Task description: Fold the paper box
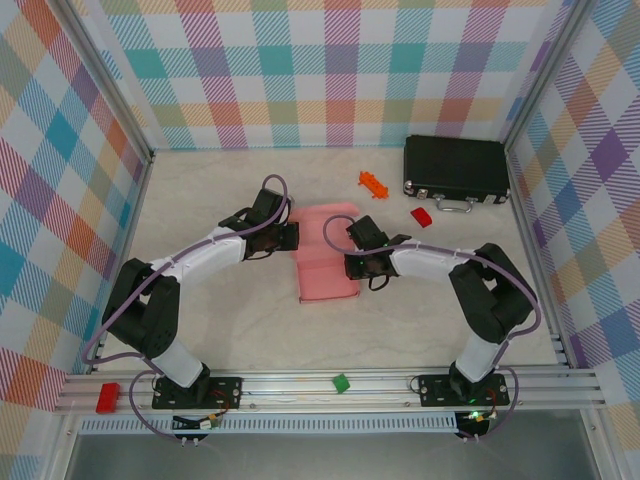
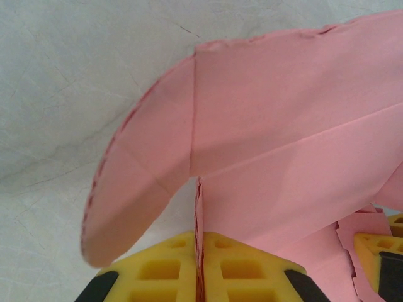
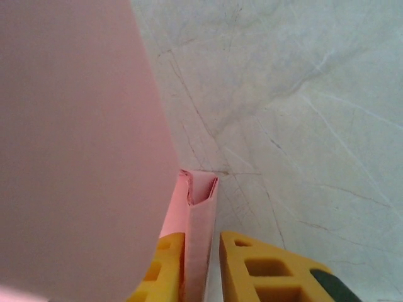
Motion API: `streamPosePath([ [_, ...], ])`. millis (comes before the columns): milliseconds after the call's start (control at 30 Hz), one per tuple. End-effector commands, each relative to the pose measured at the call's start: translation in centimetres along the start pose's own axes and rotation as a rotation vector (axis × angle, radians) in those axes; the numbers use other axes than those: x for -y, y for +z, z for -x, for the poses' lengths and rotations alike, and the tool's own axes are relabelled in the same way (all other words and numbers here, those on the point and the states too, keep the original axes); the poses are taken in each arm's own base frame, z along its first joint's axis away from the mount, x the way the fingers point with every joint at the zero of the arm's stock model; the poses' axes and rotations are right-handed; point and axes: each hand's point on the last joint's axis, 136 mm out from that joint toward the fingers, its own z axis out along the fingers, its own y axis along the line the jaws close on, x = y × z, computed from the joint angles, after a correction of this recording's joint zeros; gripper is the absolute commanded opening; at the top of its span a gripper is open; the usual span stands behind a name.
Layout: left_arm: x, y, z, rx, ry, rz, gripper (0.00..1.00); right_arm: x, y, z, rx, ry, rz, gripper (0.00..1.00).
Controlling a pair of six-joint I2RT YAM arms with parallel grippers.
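Pink paper box [image 1: 328,278] mid-worktop [image 1: 250,325], L gripper [image 2: 200,245] pinching its card edge, R gripper [image 3: 201,244] straddling folded flap, grip unclear.

Paper box [image 1: 330,282] btwn L pincer [image 1: 293,238] & R pincer [image 1: 352,267]; case [image 1: 455,168] behind-right.

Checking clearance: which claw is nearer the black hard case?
Right. The right claw sits left of the black hard case, nearer the arm bases; the left claw lies farther left.
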Motion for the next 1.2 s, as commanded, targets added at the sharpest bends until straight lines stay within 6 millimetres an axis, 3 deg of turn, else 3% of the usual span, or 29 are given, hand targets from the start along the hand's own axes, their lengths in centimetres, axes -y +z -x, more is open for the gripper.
streamPosePath([
  [0, 0.0, -0.3, 0.3, 0.017, -0.009, -0.009, 0.09, 1.2, 0.5, -1.2, -0.053, -0.034, -0.084, 0.23],
  [367, 0.0, -0.2, 0.5, 0.018, -0.009, -0.008, 0.09, 2.2, 0.8, -1.6, -0.072, -0.074, -0.2, 0.13],
  [600, 0.2, 0.0, 0.6, 0.016, -0.009, -0.017, 0.09, 2.8, 1.0, -2.2, -0.081, -0.124, -0.3, 0.13],
  [933, 0.4, 0.1, 0.5, 0.009, -0.011, -0.029, 0.09, 2.4, 3.1, -4.5, -0.134, -0.11, -0.283, 0.12],
  [1167, 0.5, 0.2, 0.5, 0.007, -0.013, -0.033, 0.09, 2.0, 3.1, -4.4, -0.131, -0.1, -0.263, 0.13],
])
